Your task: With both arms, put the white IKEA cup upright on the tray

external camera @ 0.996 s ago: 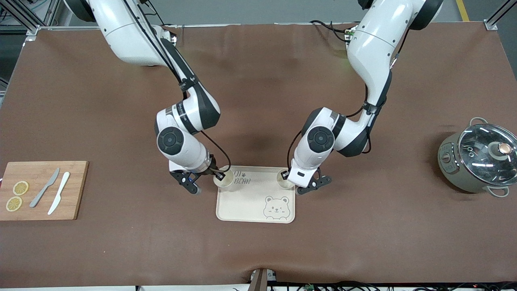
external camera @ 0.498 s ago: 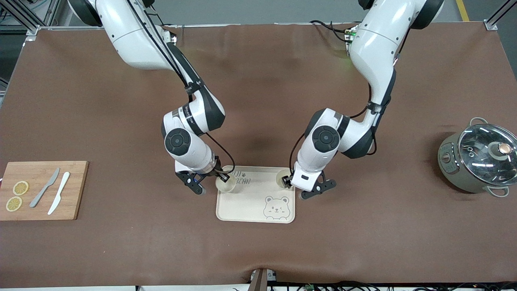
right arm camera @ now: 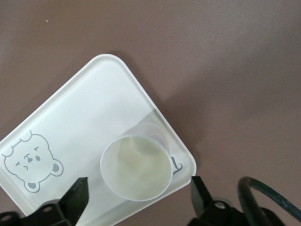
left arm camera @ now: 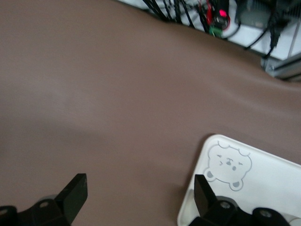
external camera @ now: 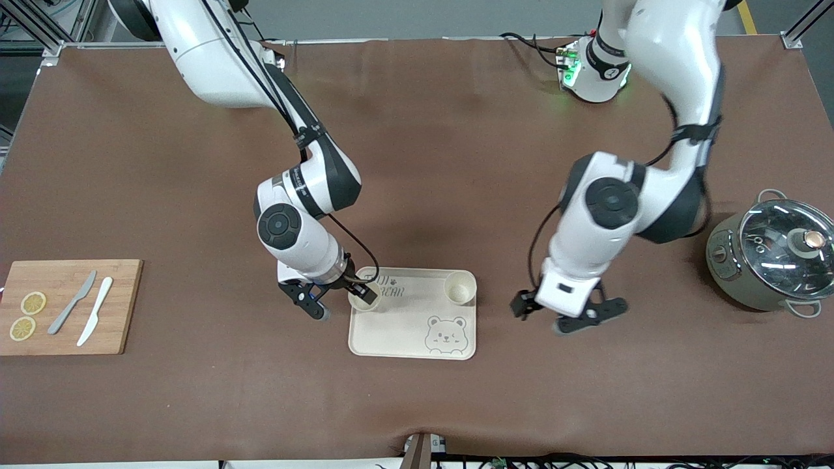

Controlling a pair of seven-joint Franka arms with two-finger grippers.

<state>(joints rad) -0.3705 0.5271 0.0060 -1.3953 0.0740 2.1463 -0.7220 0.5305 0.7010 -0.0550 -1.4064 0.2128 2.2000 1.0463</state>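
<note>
The cream tray [external camera: 397, 329] with its bear drawing lies mid-table. One white cup [external camera: 460, 288] stands upright on the tray's corner toward the left arm's end, with nothing touching it. A second white cup [external camera: 358, 303] stands upright on the corner toward the right arm's end. My right gripper [external camera: 339, 298] is open, a finger on each side of that cup and clear of it. The right wrist view shows this cup [right arm camera: 136, 167], the tray [right arm camera: 94, 108] and the gripper [right arm camera: 138, 195]. My left gripper [external camera: 565, 314] is open and empty over bare table beside the tray. The left wrist view shows the gripper [left arm camera: 138, 194] and a tray corner [left arm camera: 268, 188].
A wooden cutting board [external camera: 117, 286] with two knives and lemon slices lies at the right arm's end. A grey pot with a glass lid [external camera: 772, 254] stands at the left arm's end. Brown table mat surrounds the tray.
Both grippers have opened and let go of their cups. The left arm has drawn away from its cup toward its own end of the table. The right gripper stays around its cup.
</note>
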